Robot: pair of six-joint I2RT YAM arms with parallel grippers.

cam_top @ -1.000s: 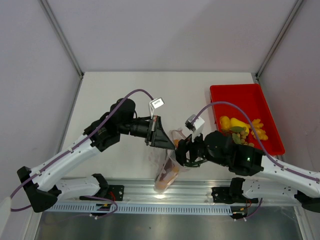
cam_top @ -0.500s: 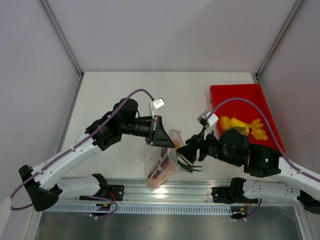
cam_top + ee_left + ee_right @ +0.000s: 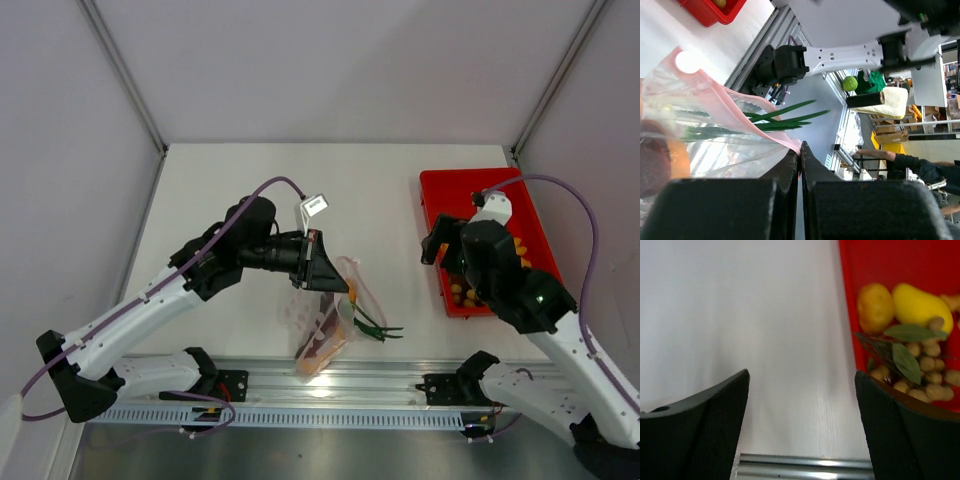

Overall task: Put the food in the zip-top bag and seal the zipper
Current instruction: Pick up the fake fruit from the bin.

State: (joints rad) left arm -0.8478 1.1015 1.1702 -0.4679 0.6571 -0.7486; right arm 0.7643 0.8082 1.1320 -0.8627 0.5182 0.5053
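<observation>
The right gripper (image 3: pixel 440 250) has left the bag (image 3: pixel 322 325) and now hangs over the tray (image 3: pixel 445 195), arm folded, jaws wide apart and empty. The one bag is between the arms, with one onion (image 3: pixel 376 329) sticking out. The left gripper (image 3: pixel 800 150), arm stretched forward, pinches the zipper (image 3: pixel 735 97). The tray has two yellow fruits (image 3: pixel 876 306) (image 3: pixel 920 307) and one grape bunch (image 3: pixel 927 367).

The right arm (image 3: pixel 505 285) hides most food (image 3: pixel 458 293) in the tray (image 3: pixel 462 190).
</observation>
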